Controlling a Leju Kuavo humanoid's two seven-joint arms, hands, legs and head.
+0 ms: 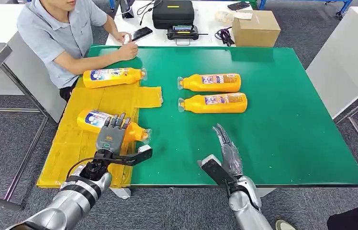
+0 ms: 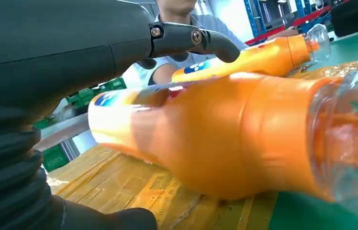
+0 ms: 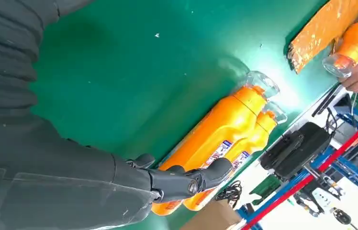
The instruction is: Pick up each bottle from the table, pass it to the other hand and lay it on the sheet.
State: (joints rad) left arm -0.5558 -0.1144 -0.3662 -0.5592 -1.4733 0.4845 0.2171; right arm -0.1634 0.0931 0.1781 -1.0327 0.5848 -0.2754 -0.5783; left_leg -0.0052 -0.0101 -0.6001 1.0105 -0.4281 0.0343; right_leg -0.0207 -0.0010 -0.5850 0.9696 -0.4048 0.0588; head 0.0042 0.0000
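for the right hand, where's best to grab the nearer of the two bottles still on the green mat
Probably the wide middle of the nearer bottle, at its label, coming from above. It lies flat on its side, cap toward the sheet, with a gap to the farther bottle for fingers. The right hand hovers empty nearby.

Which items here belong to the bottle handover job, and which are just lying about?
Job: near bottle under the left hand; far bottle on the yellow sheet; two bottles on green; right hand.

Lying about: cardboard box, black case, phone.
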